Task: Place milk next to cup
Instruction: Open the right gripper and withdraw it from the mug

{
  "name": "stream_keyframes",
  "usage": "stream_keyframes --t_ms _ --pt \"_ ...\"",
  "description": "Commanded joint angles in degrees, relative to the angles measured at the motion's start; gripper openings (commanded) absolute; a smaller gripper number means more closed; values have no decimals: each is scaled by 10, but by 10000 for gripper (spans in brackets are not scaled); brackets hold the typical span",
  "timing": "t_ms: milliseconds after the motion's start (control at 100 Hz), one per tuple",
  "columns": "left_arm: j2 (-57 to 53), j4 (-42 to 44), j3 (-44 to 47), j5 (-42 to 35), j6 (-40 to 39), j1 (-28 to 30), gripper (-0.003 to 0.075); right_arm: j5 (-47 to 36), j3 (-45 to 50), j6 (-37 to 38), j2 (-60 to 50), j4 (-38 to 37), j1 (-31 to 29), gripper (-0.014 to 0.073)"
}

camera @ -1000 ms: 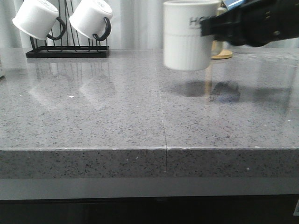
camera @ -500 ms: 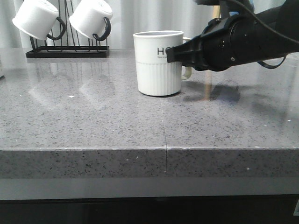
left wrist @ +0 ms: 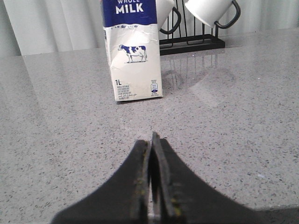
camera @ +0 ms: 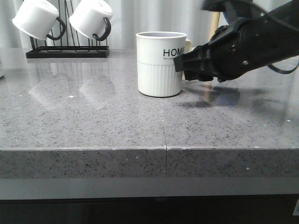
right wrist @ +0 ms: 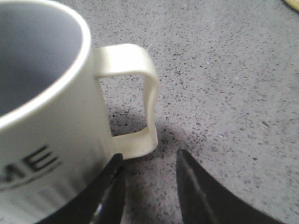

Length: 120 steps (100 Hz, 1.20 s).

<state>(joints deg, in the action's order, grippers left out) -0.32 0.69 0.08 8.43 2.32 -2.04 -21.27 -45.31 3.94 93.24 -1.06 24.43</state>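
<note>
The cup [camera: 160,65], a white ribbed mug lettered "HOME", stands upright on the grey counter [camera: 93,121] at mid-table. My right gripper [camera: 180,63] is just to its right by the cream handle. In the right wrist view the cup [right wrist: 46,116] and its handle [right wrist: 140,60] are close ahead of the open gripper [right wrist: 149,155], which holds nothing. The milk [left wrist: 133,60], a white carton with a blue top and a cow picture, stands upright ahead of my shut, empty left gripper [left wrist: 152,137]. The milk and the left gripper are out of the front view.
A black rack [camera: 67,51] with white black-handled mugs [camera: 35,18] stands at the back left; it also shows behind the milk in the left wrist view [left wrist: 191,42]. A wooden post [camera: 215,23] is behind my right arm. The counter's front edge [camera: 163,149] is near.
The right gripper carried the cup down and left from the air onto the counter, then opened. The cup now stands free and the gripper has drawn slightly right.
</note>
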Motion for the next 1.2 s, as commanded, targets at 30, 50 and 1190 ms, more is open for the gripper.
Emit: stream_keyframes --t_ms 30,50,1190 --pt "-18 0 25 -44 -3 1 -21 -30 21 0 -72 2 0 240" --pt "-18 0 25 -44 -3 1 -21 -28 28 0 -82 2 0 227" --pt "-18 0 25 -44 -3 1 -21 511 207 0 -860 2 0 48"
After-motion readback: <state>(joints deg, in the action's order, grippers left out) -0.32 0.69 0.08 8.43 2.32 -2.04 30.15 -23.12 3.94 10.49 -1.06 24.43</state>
